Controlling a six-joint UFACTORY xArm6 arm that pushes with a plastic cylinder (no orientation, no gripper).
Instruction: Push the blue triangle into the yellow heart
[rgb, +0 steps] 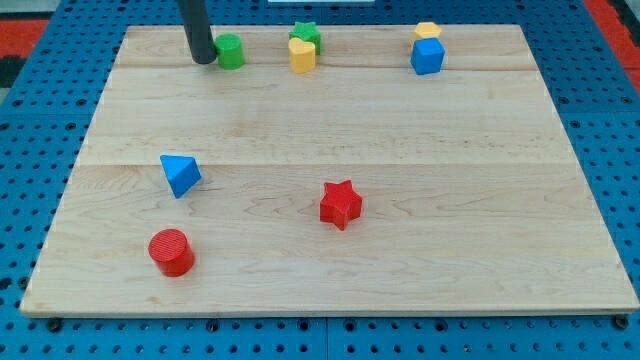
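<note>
my tip (203, 60) rests on the surface (400, 200) at the view's top left, just beside the green cylinder (230, 50) (no claw here, only a rod). the blue triangle (180, 174) lies lower left, well apart from the yellow heart (302, 54), which touches the green star (306, 33).

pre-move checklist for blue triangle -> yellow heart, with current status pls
1. My tip in view: ok, at the view's top left, right beside the green cylinder.
2. Tip behind the blue triangle for the push: not ok, it is far above it in the view.
3. Yellow heart located: ok, top centre, against the green star.
4. Path from triangle to heart: ok, bare board between them.
5. Red cylinder and red star off the path: ok.
6. Contact between tip and green cylinder: cannot tell.
</note>
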